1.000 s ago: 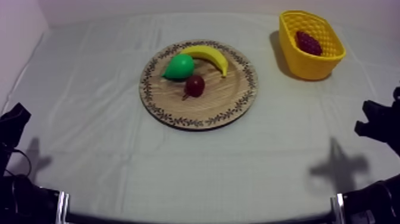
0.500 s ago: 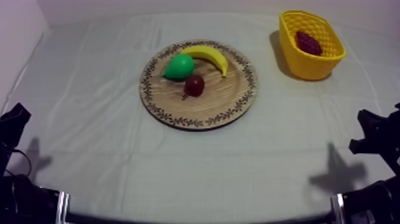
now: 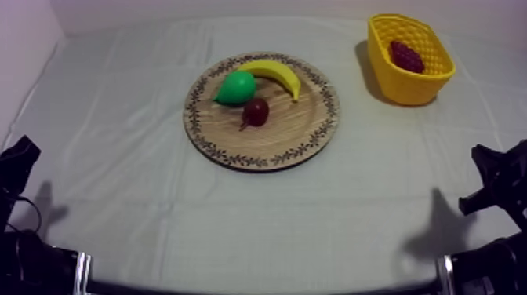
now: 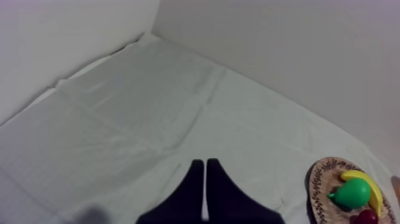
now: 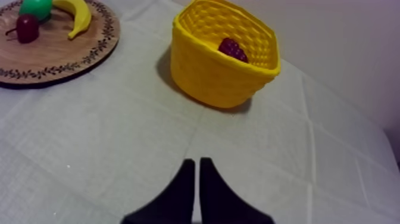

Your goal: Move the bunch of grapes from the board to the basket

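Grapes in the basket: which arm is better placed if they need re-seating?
Right, probably. The yellow basket holding the grapes stands straight ahead of the right gripper, nothing between. The left gripper rests at the opposite side, the wooden board between it and the basket.

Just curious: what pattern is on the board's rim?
Dark leafy garland rings the board; best in the right wrist view.

The dark red bunch of grapes (image 3: 406, 56) lies in the yellow basket (image 3: 404, 88), upper right. The wooden board (image 3: 274, 141) sits centre.
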